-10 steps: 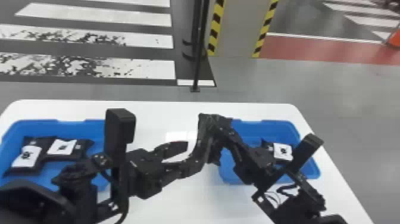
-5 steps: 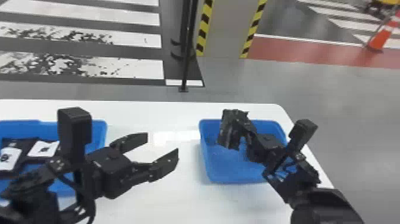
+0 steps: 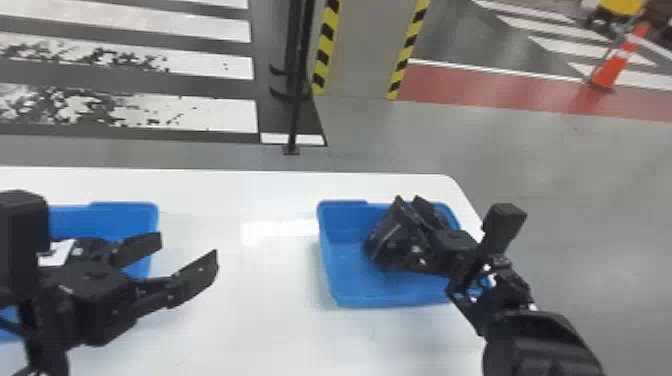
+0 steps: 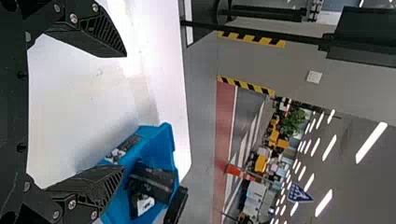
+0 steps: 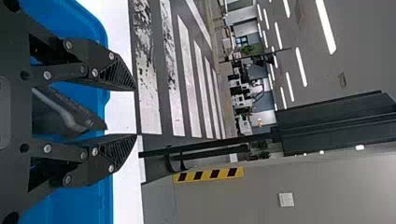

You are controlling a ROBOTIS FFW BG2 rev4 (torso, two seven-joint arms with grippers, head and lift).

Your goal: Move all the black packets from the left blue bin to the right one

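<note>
Left arm: matte black segments [image 3: 50,310], with a tall, block-shaped black housing [image 3: 22,245] at the wrist
Left cable: slim black cord [image 3: 10,326], curved
Left gripper: [image 3: 190,250] angular black metal-and-plastic mechanism, two broad fingers [image 4: 105,35] with slatted inner faces
Screws: round silver heads [image 4: 73,18] on the black finger links
Palm plate: flat black slab [image 4: 14,112], dark round holes, a pale scratch
Right arm: black joints [image 3: 510,285] with small pale details, a boxy black wrist housing [image 3: 505,225], a rounded glossy black cover [image 3: 540,345]
Right gripper: [image 3: 402,212] same black build, ribbed tapering fingers [image 5: 114,72], silver screws
</note>
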